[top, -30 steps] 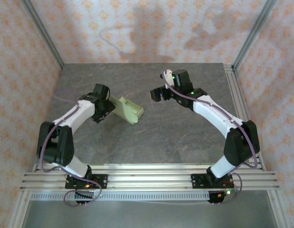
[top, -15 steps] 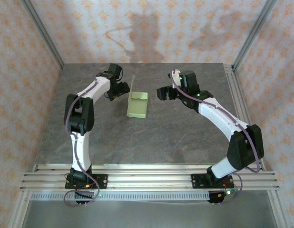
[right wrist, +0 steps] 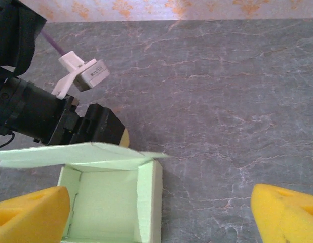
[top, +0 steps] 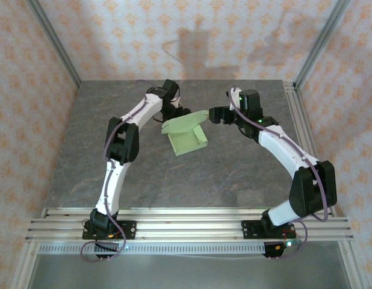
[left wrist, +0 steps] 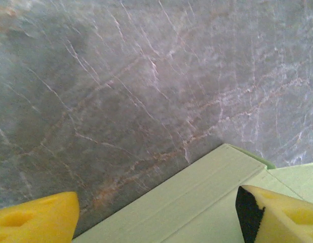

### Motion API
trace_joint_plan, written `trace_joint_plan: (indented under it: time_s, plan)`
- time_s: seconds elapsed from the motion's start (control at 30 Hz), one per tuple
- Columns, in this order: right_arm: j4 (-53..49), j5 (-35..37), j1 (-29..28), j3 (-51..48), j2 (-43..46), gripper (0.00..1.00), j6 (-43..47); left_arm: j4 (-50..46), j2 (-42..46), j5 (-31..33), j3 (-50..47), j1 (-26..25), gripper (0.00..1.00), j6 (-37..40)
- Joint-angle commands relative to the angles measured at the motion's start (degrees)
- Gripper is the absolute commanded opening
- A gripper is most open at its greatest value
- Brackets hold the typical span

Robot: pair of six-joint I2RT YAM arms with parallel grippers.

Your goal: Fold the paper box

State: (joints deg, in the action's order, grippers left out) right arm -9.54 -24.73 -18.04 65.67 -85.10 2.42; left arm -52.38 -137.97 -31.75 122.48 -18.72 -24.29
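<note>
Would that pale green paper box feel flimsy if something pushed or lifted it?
Probably light and floppy: the pale green paper box has thin single-sheet walls, and so does its raised lid flap. It would likely slide on the smooth grey table rather than tip, since it sits low. Squeezed hard, it may crease.

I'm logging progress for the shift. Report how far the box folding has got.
Done: the paper box has its side walls standing, forming an open tray. In hand: the lid flap is raised, with the open left hand at it and the open right hand close by. Left: lowering and closing the lid.
</note>
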Motion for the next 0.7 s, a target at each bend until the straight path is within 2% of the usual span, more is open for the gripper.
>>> trace_joint_plan:
  time_s: [0.0, 0.13, 0.2, 0.3, 0.4, 0.53, 0.67]
  plan:
    - [0.5, -1.8, 0.0, -0.8, 0.0, 0.91, 1.9, 1.0, 5.8, 1.7, -4.2, 2.8, 0.88, -2.2]
    - [0.6, -2.4, -0.5, -2.5, -0.3, 0.9, 3.3, 6.7, 14.0, 6.7, -13.3, 7.1, 1.0, -4.6]
    - [1.9, -0.9, -1.4, -3.9, -0.3, 0.88, 4.2, 5.4, 15.2, 7.5, -15.5, 9.7, 1.0, -4.3]
    - [6.3, 6.6, -4.6, -7.0, -0.1, 0.88, 5.4, 6.1, 18.7, 10.0, -22.0, 12.7, 1.0, -3.7]
    - [7.3, 7.6, -6.2, -7.4, -2.7, 0.87, 4.6, 7.8, 24.1, 13.2, -29.8, 13.5, 1.0, -2.2]
    - [4.7, 5.9, -7.0, -3.2, -9.3, 0.78, 2.0, 11.6, 33.1, 15.6, -41.9, 13.5, 1.0, -2.5]
    - [3.5, 8.9, -8.7, -0.3, -15.0, 0.66, 1.6, 11.5, 38.8, 18.2, -50.7, 13.4, 1.0, -1.8]
